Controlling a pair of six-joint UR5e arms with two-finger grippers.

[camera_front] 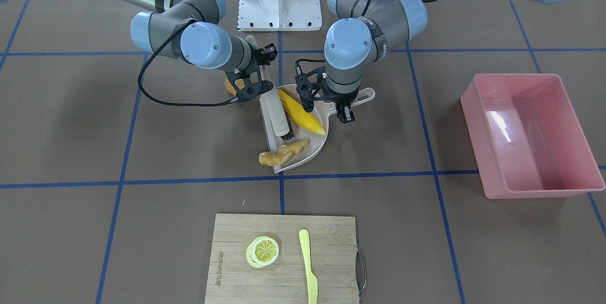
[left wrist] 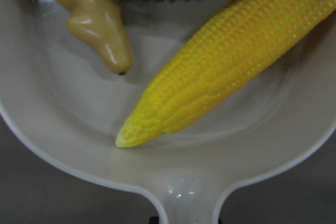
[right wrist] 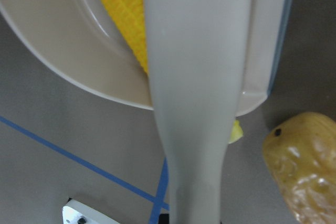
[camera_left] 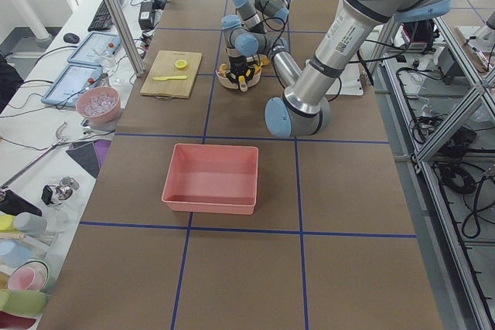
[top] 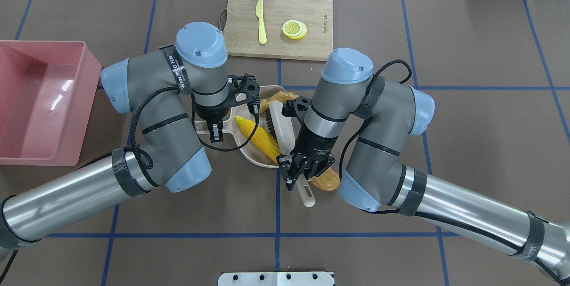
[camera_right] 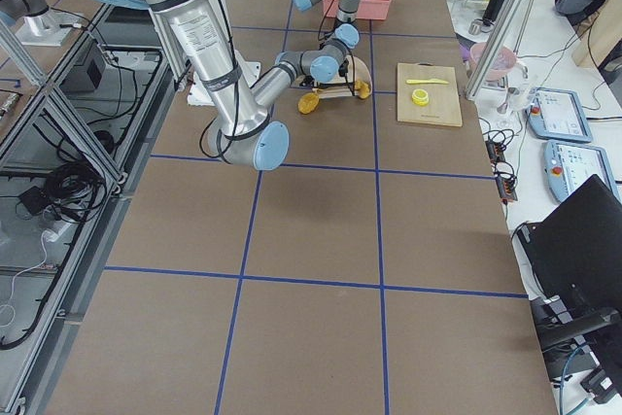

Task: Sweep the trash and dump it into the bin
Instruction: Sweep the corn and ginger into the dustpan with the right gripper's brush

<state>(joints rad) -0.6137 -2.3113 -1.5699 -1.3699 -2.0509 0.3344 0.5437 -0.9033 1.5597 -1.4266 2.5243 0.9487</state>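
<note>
Left gripper [top: 214, 131], right gripper [top: 297, 178], both clamped.

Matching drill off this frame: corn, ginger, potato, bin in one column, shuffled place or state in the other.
1. corn cob
2. ginger root
3. potato
4. bin

A. empty
B. straddling the dustpan lip
C. fully inside the dustpan
D. on the table, outside the dustpan, beside the brush handle

Pairs: 1-B, 2-B, 3-D, 4-A

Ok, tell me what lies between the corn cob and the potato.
The brush, gripped by the right claw, lies along the dustpan's edge between corn cob and potato; the front-facing view shows it.
</note>
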